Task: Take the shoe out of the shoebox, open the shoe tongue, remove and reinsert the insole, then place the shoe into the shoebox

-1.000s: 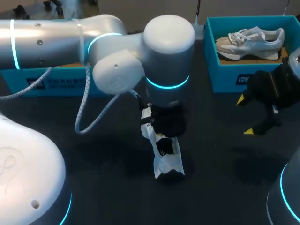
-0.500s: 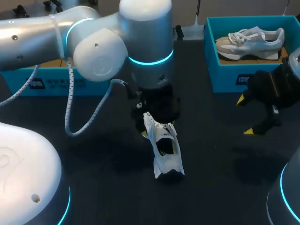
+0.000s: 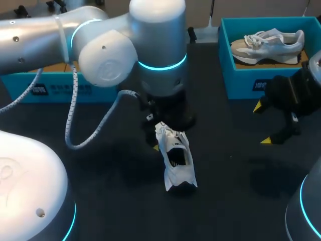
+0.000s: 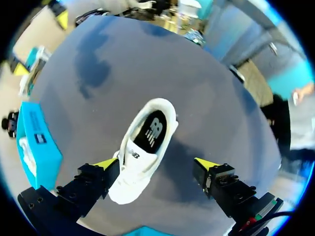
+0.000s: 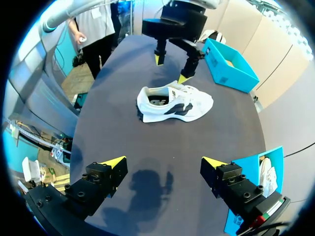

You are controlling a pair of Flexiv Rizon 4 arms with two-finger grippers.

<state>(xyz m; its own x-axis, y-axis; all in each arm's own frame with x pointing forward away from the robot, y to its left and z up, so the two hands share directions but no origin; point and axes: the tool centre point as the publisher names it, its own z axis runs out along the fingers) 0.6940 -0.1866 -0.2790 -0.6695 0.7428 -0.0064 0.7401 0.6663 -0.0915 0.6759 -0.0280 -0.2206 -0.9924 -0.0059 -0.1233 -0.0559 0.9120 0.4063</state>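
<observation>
A white shoe (image 3: 176, 161) with a black insole lies on the dark table, its toe end towards my left arm. My left gripper (image 3: 168, 131) hangs just above that toe end. In the left wrist view the left gripper (image 4: 156, 163) is open wide; the shoe (image 4: 142, 152) lies below, close to one finger and not clamped. My right gripper (image 3: 264, 123) stands open with nothing in it, in front of the teal shoebox (image 3: 241, 85). From the right wrist, the right gripper (image 5: 163, 162) faces the shoe (image 5: 174, 104) and the left gripper (image 5: 172, 68) beyond it.
A second pale shoe (image 3: 268, 44) lies inside the shoebox at the back right. Another teal box (image 3: 50, 89) stands at the back left, behind my left arm. Bare dark table surrounds the shoe.
My left gripper has opened and let go of the shoe, and the left arm has drawn back a little. The shoe stays on the table. The right arm has not moved.
</observation>
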